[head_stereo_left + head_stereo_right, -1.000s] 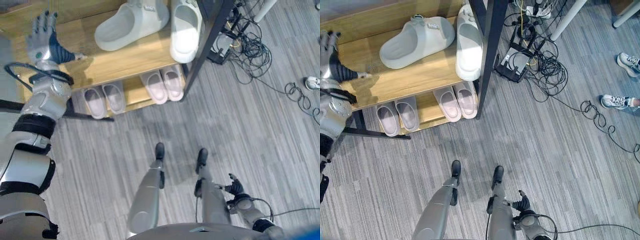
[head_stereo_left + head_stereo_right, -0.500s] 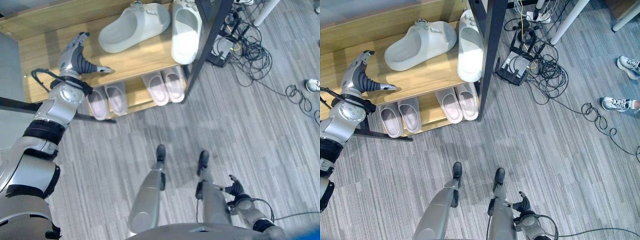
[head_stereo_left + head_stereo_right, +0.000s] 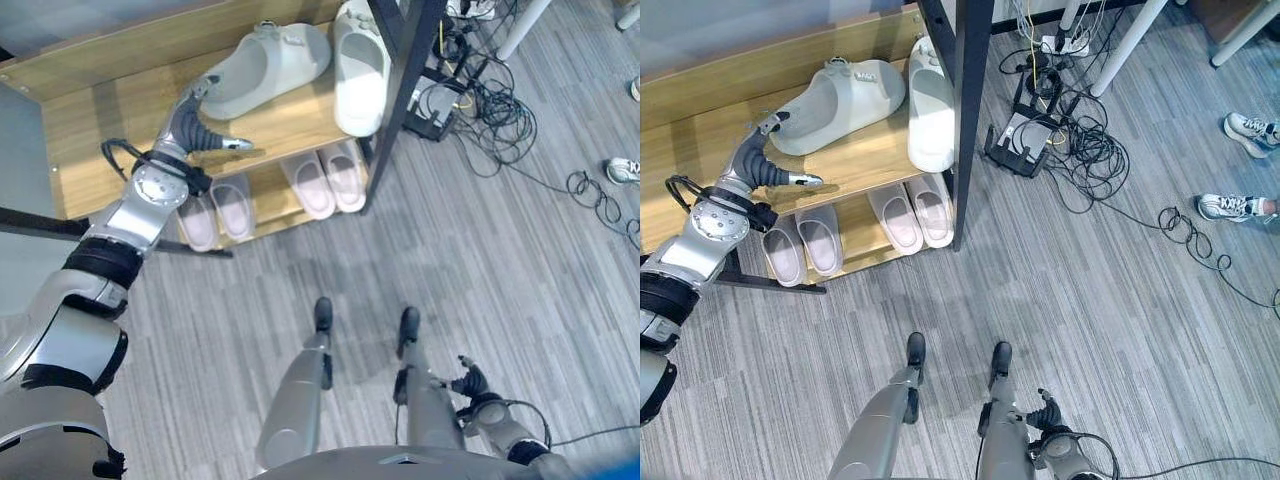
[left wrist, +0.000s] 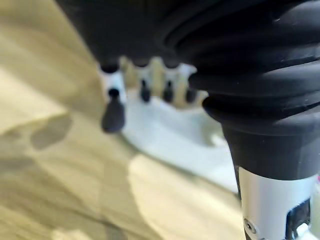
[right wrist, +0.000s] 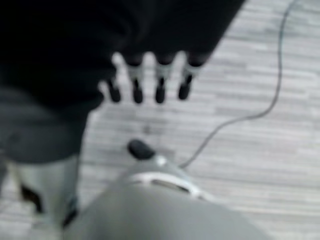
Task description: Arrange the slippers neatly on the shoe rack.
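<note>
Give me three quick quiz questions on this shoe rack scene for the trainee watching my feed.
1. True or false: the left hand has a white slipper clasped in its fingers.
2. Which slipper on the top shelf lies skewed: A) the one nearer the left hand, B) the one by the black post?
3. How many slippers sit on the lower shelf?

Key: 1. False, it is open and holds nothing. 2. A. 3. Four, in two pairs.

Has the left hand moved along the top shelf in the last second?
Yes. The left hand has moved along the top shelf toward the crooked white slipper.
</note>
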You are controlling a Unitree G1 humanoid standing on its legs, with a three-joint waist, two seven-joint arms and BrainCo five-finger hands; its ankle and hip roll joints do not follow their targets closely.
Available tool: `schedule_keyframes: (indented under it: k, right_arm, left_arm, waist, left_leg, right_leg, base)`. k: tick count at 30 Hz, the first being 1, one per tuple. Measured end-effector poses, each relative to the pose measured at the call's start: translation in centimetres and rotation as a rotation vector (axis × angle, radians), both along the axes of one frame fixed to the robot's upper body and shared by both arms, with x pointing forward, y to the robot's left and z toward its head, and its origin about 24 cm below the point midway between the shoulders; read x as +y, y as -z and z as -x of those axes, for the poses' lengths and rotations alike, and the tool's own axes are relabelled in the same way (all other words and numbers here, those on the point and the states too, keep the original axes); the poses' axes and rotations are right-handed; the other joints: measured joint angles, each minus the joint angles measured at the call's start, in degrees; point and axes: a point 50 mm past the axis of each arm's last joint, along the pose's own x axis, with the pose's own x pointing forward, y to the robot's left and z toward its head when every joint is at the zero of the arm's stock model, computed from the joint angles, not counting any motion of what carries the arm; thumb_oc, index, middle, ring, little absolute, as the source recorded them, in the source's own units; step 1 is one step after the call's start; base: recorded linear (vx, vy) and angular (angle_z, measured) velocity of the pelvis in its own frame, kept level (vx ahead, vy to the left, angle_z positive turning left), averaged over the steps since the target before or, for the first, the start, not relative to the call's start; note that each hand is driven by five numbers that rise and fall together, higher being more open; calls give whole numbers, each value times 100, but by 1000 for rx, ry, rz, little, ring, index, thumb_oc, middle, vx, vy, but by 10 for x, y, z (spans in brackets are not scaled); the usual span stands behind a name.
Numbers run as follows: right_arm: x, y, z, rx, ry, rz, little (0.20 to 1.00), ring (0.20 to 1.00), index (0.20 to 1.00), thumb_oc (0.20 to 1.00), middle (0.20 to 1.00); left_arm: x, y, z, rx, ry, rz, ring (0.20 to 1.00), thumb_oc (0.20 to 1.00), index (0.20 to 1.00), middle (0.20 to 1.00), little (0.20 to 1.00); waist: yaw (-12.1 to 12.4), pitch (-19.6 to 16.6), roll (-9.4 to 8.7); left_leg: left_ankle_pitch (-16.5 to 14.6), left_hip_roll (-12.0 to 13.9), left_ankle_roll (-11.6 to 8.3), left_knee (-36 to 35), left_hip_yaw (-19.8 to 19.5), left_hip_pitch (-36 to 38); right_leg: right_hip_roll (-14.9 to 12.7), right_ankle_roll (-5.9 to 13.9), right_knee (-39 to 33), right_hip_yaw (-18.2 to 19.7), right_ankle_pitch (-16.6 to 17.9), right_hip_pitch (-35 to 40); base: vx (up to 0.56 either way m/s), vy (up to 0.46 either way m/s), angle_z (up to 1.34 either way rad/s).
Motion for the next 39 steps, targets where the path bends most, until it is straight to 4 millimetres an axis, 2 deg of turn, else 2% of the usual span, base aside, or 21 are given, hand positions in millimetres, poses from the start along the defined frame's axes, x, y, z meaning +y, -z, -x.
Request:
schedule_keyframes:
  k: [8, 20, 24, 30, 32, 36, 39]
  right_arm:
    - [1, 1, 0, 19, -25, 5, 1000, 1000, 1000, 1000, 1000]
    - [1, 1, -2, 40, -39, -15, 1000, 1000, 1000, 1000, 1000]
    - [0, 1, -4, 49, -38, -15, 1000, 1000, 1000, 1000, 1000]
    - [-8, 1, -1, 73, -34, -3, 1000, 1000, 1000, 1000, 1000]
    - [-8, 0, -3, 68, -36, -3, 1000, 1000, 1000, 1000, 1000]
    - [-6, 1, -3, 67, -34, -9, 1000, 1000, 1000, 1000, 1000]
    - [-8, 1, -2, 70, -24, -7, 1000, 1000, 1000, 1000, 1000]
  left_arm:
    - [-5, 6, -3, 68, 40, -37, 1000, 1000, 1000, 1000, 1000]
    - [-11, 1, -7, 135, 86, -77, 1000, 1000, 1000, 1000, 1000]
    - [-20, 23, -4, 184, 127, 13, 1000, 1000, 1000, 1000, 1000]
    - [-48, 71, 9, 290, 244, 199, 1000, 1000, 1000, 1000, 1000]
    - [-53, 74, 9, 297, 255, 209, 1000, 1000, 1000, 1000, 1000]
    - [-80, 83, 8, 321, 330, 330, 1000, 1000, 1000, 1000, 1000]
    - [-92, 85, 9, 326, 365, 376, 1000, 1000, 1000, 1000, 1000]
  waist:
    - [-10, -157, 21]
    - [12, -198, 55]
    - [14, -235, 126]
    - [77, -438, 455]
    - [92, -465, 504]
    - [52, -481, 532]
    - [29, -494, 552]
  left_leg:
    - [-4, -45, -5, -21, 2, -9]
    - [13, -52, 12, -80, 19, 41]
    - [23, -75, 19, -214, 40, 309]
    - [63, -126, 33, -437, 62, 629]
    - [77, -133, 49, -455, 58, 638]
    - [127, -135, 26, -603, 102, 794]
    - [130, -137, 22, -638, 115, 842]
  right_leg:
    - [-42, 8, 0, 0, -4, -20]
    - [-55, 35, 0, -1, 2, 11]
    - [-77, 56, 0, 4, -51, 199]
    - [-132, 85, -6, 3, -129, 419]
    - [-131, 85, -6, 3, -128, 416]
    - [-146, 93, -21, 11, -135, 492]
    - [-146, 94, -33, 18, -134, 520]
  base:
    - [0, 0, 0]
    - [21, -9, 0]
    - [53, -13, -1]
    - [37, -16, 1]
    - [15, -27, -2]
    - [35, -39, -2]
    - [16, -14, -3]
